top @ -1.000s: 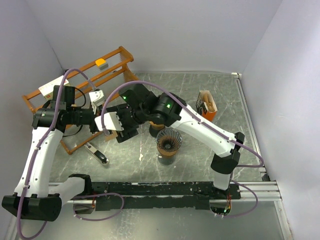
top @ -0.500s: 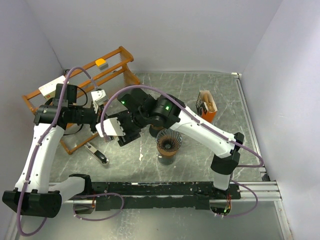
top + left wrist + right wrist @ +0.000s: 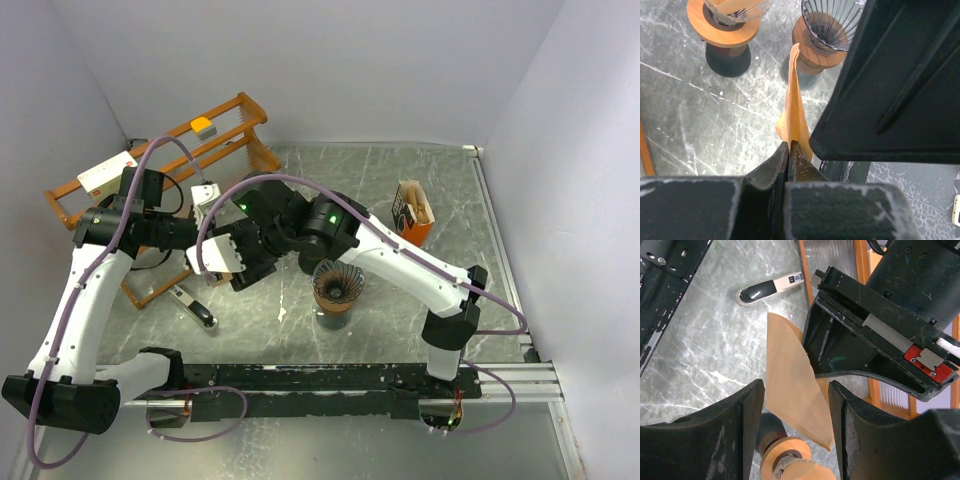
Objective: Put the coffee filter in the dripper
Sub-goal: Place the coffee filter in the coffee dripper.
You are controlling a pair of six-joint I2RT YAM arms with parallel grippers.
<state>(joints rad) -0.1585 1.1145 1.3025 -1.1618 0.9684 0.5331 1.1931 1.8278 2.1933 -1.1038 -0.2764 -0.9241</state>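
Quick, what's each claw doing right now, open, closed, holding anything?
Left claw: closed, pinching the brown paper coffee filter.
Right claw: open, straddling that filter, not gripping it.

the top view looks down from high and far back, over the whole table. each wrist view sits close behind its own fingers; both share the coffee filter ahead of them.
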